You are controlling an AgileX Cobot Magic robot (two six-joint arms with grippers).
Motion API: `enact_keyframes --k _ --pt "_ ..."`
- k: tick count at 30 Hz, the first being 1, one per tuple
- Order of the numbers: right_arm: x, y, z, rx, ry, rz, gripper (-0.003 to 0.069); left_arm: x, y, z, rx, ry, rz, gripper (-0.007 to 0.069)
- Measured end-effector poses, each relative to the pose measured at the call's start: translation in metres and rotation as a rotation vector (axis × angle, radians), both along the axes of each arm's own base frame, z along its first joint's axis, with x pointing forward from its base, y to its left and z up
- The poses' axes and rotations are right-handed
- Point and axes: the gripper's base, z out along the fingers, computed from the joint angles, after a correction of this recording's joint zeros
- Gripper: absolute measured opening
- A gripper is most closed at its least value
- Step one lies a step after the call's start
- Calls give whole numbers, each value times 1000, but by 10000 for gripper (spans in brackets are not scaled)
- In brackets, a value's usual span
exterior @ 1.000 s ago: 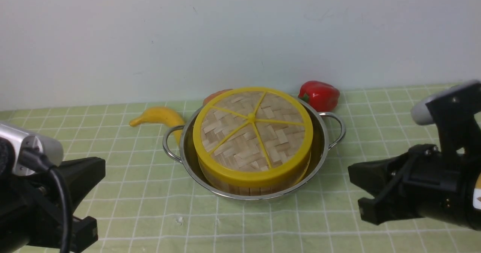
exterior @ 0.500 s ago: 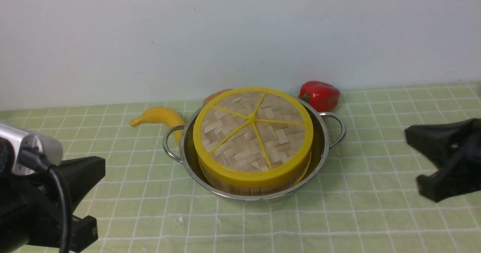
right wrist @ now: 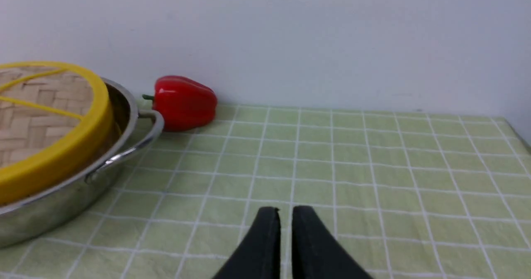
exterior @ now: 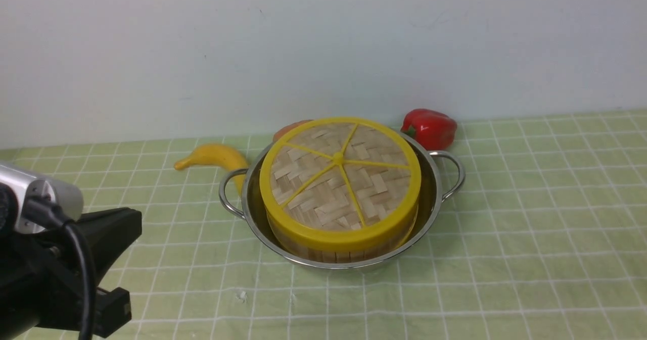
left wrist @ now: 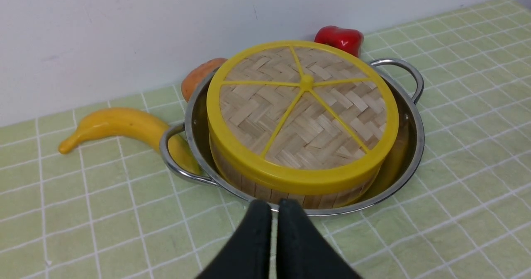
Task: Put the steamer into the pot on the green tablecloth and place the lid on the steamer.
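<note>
The shiny pot (exterior: 435, 191) stands mid-table on the green tablecloth (exterior: 530, 229). Inside it sits the steamer (exterior: 333, 254), of which only the slat wall shows under the lid (exterior: 338, 178). The lid lies flat on top of the steamer, woven with yellow spokes. My left gripper (exterior: 130, 264) is low at the near left, apart from the pot; its fingertips (left wrist: 274, 206) are shut with nothing between them. My right gripper (right wrist: 285, 212) is out of the front view. It hovers over bare cloth to the right of the pot, tips slightly parted and empty.
A banana (exterior: 212, 155) lies against the pot's left handle. A red pepper (exterior: 429, 128) sits behind the right handle, and an orange fruit (exterior: 290, 128) peeks out behind the pot. A pale wall closes the back.
My right arm has pulled back to the right and left the front view. Its jaws have parted a little. The left arm, pot, steamer and lid have stayed put.
</note>
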Motion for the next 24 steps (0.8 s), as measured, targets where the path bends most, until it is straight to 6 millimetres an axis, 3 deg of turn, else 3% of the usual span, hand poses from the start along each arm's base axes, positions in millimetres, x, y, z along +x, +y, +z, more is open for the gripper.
enact_keyframes --k 3,9,24 --pt "-16 -3 -23 4 -80 -31 84 0 0 0 0 0 0 34" --pt "-27 -4 -22 7 -181 -44 104 0 0 0 0 0 0 55" --pt "-27 -4 -22 7 -181 -45 142 0 0 0 0 0 0 85"
